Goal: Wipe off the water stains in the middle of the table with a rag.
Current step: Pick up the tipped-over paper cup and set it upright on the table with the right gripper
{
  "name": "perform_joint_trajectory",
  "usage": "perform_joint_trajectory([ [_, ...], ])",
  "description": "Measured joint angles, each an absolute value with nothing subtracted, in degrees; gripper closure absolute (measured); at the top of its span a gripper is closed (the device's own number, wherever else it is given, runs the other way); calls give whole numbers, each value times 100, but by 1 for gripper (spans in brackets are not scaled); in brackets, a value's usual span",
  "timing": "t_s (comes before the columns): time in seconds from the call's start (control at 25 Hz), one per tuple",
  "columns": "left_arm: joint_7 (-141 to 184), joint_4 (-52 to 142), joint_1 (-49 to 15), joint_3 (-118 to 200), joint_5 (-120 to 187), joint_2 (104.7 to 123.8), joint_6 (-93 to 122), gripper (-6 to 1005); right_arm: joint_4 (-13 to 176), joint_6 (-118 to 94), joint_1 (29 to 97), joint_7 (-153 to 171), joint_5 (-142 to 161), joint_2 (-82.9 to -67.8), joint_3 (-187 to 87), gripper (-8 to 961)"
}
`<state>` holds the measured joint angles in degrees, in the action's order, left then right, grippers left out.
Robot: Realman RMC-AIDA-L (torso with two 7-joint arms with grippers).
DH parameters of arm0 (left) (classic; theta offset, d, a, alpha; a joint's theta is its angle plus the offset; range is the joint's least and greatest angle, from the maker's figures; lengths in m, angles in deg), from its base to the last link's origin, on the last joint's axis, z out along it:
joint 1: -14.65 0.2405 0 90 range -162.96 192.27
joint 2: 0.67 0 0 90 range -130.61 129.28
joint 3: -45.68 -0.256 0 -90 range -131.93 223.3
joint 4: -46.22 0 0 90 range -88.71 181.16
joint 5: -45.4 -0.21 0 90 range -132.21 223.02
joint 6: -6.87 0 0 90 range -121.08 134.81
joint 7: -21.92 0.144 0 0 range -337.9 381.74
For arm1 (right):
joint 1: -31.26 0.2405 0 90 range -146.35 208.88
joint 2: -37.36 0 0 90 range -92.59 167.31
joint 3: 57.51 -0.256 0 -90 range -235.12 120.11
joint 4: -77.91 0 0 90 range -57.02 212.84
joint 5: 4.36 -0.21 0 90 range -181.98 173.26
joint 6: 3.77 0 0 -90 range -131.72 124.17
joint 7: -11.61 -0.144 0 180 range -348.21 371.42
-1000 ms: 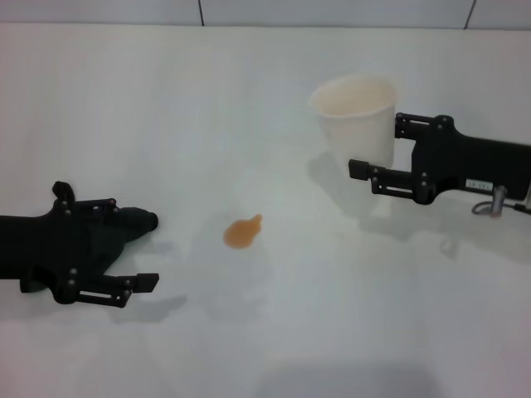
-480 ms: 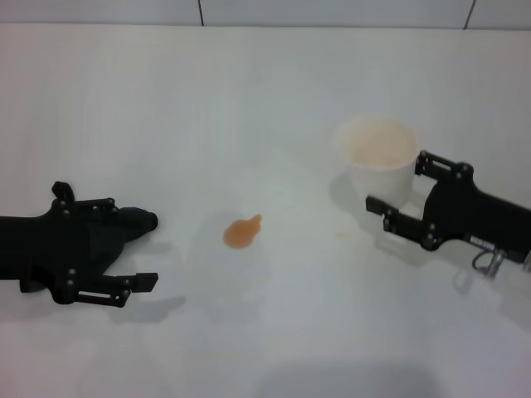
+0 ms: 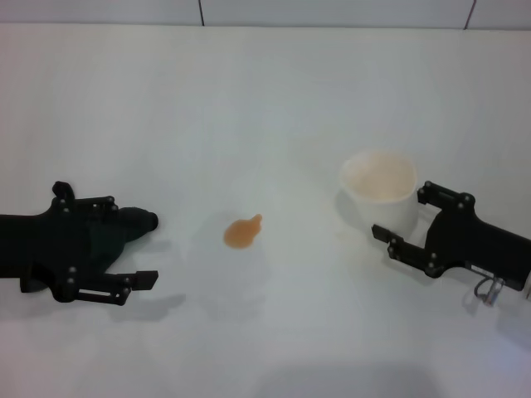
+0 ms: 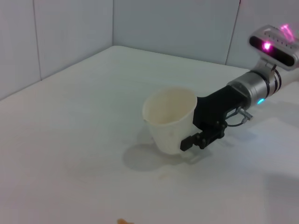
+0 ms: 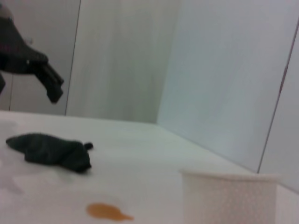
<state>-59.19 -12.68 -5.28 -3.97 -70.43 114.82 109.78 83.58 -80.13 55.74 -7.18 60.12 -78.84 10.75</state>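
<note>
Lying under the left gripper's [image 3: 124,240] spread fingers, untouched: rag [image 5: 49,150]; stains [image 3: 242,232] beside.

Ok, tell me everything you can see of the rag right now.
The rag is a small dark green-black soft cloth, bunched into a long lump lying flat on the white table. One end narrows to a little nub pointing toward the orange-brown stain, with bare table between. The left gripper hangs above it, not touching.

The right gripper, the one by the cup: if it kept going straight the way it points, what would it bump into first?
Probably the white paper cup: the right gripper points at it, its fingers closed on the cup, holding it.
</note>
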Motion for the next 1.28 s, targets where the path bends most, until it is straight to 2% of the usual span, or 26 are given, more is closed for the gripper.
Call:
perform_joint_trajectory([
  [0.96, -5934, -1266, -521, -397, -7044, 11532, 11013, 179, 8275, -7787, 5454, -714, 6039, -7856, 1079, 305],
  [1.16, -5948, -1266, -499, -397, -7044, 11538, 11022, 181, 8261, -7861, 5428, -720, 6045, -7842, 1078, 124],
  [1.28, -5968, -1266, -491, -401, -7044, 11538, 11029, 182, 8275, -7934, 5368, -727, 6046, -7832, 1074, 120],
])
